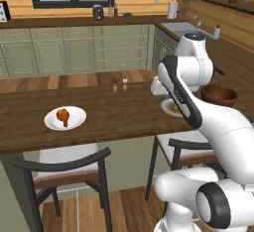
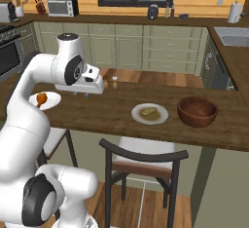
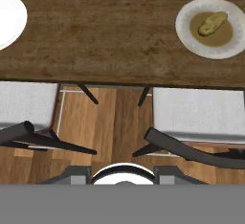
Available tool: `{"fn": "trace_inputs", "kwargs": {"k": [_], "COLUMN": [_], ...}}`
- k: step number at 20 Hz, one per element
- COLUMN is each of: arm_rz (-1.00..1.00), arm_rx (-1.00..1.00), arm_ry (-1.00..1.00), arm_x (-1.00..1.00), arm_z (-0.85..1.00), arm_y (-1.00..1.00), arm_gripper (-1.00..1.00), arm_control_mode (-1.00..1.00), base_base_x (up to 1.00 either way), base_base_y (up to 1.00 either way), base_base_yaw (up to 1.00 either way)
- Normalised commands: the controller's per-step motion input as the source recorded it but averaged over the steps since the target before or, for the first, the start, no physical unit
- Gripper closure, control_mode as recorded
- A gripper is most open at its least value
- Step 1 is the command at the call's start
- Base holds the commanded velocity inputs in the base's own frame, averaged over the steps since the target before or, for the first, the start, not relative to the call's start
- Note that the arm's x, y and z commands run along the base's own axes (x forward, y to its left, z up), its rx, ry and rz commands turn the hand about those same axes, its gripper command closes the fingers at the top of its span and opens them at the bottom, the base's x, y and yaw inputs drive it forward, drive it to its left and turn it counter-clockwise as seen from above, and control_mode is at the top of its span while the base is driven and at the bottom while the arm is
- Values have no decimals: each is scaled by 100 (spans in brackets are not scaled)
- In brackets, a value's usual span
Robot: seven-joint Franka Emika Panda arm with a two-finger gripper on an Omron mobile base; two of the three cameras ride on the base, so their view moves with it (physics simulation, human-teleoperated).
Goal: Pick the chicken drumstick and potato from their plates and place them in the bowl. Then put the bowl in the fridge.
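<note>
The chicken drumstick [image 1: 63, 116] lies on the plain white plate [image 1: 77, 122] toward the left of the dark wooden counter [image 1: 99, 119]; in the right base view the same drumstick [image 2: 42, 98] sits on that plate [image 2: 52, 100] just behind the arm's upper link. The potato [image 2: 149, 111] rests in the brownish centre of the pale-rimmed plate [image 2: 158, 119], which stands just beside the dark wooden bowl [image 2: 197, 111] further right on the counter. From the hand view the potato [image 3: 213, 23] shows on its plate [image 3: 184, 31] at the upper right, and an edge of the white plate [image 3: 12, 19] shows at the upper left.

The end effector [image 2: 82, 93] hangs under the wrist above the counter, between the two plates. Its fingers are too dark and small to tell how far apart they stand, and nothing can be seen held in them.

Two dark chairs [image 1: 69, 169] with pale seats stand tucked at the counter's near side. Small salt and pepper shakers [image 1: 120, 84] stand near its far edge.
</note>
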Motion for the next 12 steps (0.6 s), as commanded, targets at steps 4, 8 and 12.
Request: {"fn": "trace_inputs", "kwargs": {"k": [4, 8, 12], "arm_rz": [0, -4, -17], "arm_rx": [0, 0, 1], "arm_ry": [-1, 0, 9], "arm_x": [-27, -35, 4], "arm_z": [-2, -15, -25], "arm_y": [-1, -44, -80], "arm_gripper": [-100, -100, -100], "arm_control_mode": [-100, -100, -100], "base_base_x": [0, 0, 0], "base_base_y": [0, 0, 0], "base_base_yaw": [0, 0, 0]}}
